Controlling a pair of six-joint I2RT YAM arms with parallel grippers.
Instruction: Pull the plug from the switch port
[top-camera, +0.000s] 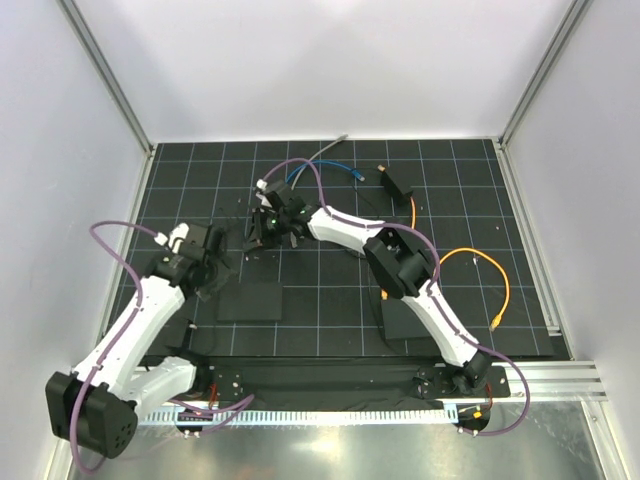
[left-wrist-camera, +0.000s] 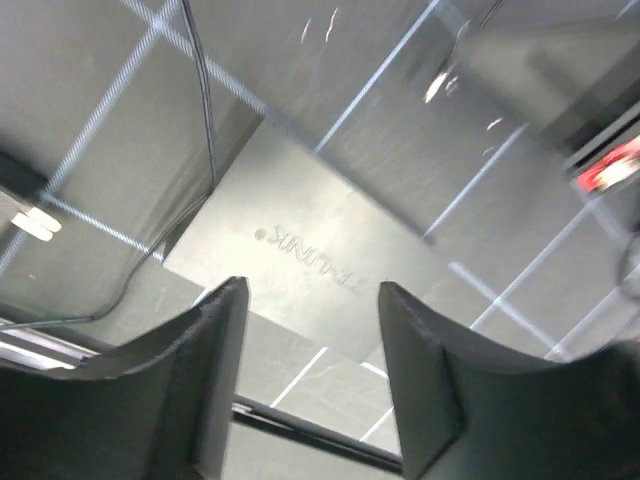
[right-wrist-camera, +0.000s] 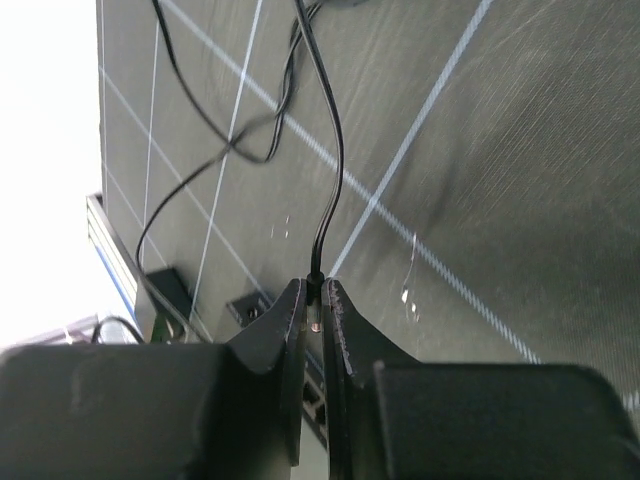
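While my left arm folds low, left gripper agape over a flat matte lettered box, my right arm stretches far left, right gripper pinched on a thin glossy black wire. Orange-cabled plug: at the slim black switch port box, far right, apart from both.

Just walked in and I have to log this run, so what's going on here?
The robot's right gripper is shut on the end of a thin black wire. The left gripper is open above a flat black box lettered TP-LINK. The orange cable runs to the switch at the far side, apparently plugged in there; neither gripper is on it.
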